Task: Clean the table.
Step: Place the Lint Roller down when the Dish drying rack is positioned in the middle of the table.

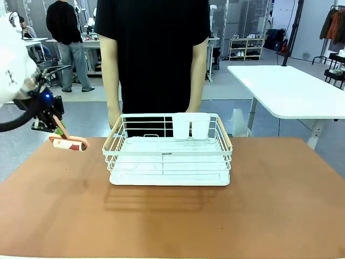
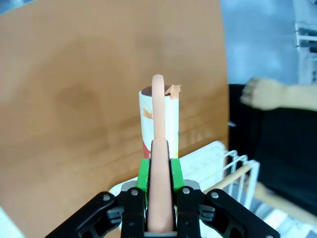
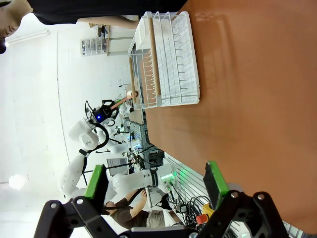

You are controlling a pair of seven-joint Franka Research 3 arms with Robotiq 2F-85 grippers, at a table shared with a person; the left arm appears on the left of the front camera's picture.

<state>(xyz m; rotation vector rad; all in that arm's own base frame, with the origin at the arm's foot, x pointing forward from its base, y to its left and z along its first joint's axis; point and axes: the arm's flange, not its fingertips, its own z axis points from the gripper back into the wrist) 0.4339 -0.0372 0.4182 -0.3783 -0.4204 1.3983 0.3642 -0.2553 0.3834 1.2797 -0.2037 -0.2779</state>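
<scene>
One tool in play so far: the left gripper (image 2: 159, 171) has its jaws pinched tight on the pinkish handle of a lint roller (image 1: 69, 142), with the roll sticking out straight ahead of the fingertips. In the front view it hangs over the far-left corner of the table (image 1: 280, 205), roll just above the surface as far as I can tell, though the angle makes it hard to say whether it's touching.

The table itself isn't something you pick up: it's a wide, stiff, matte terracotta top that runs out ahead of and below both sets of jaws. I'd guess it's grippy rather than slick, so a sticky roll should drag across it and want steady light pressure. The roller looks light, and its thin handle probably flexes a bit, so holding it low on the handle like it does now seems right to me.

What's in the way is the white wire dish rack (image 1: 170, 156), off to the side of the left jaws, sitting mid-table with two white cups (image 1: 190, 125) at its back. Anything under it can't be rolled. A person (image 1: 153, 59) stands right behind the rack, hands near its far rim.

The right gripper (image 3: 158, 186) has its green pads spread wide, holding nothing, the tabletop stretched out beyond them.
</scene>
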